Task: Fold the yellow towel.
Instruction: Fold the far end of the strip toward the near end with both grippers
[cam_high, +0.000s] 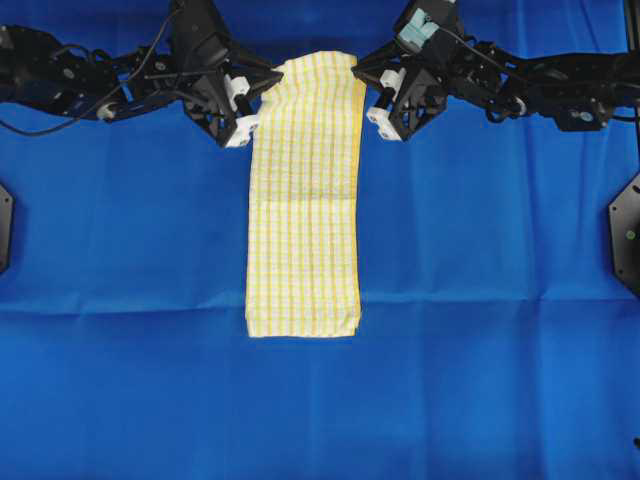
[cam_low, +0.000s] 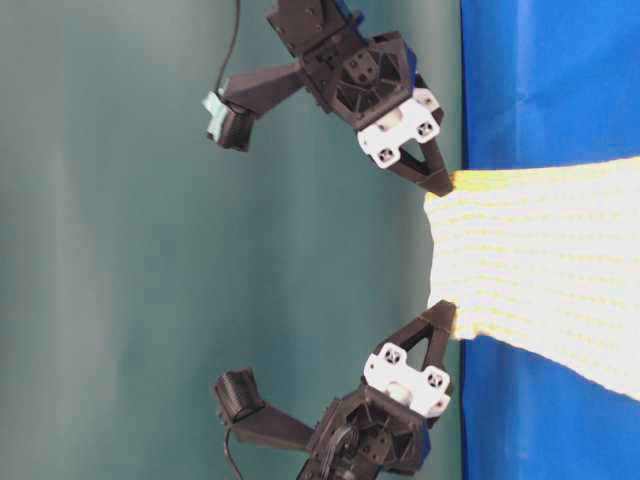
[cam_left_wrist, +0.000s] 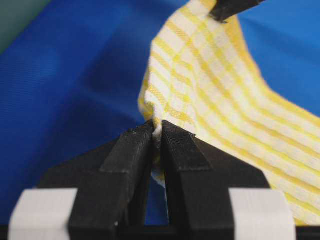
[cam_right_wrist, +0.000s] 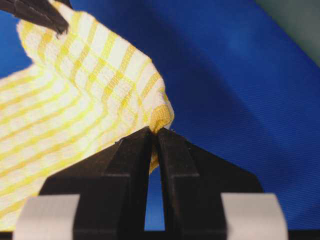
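Towel, one, lies on one blue cloth while I keep two grippers, left and right, each pinched tight on a far corner.

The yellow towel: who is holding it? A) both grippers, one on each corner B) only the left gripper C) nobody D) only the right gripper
A: the left gripper and the right gripper are each pinched shut on a corner of the yellow towel.
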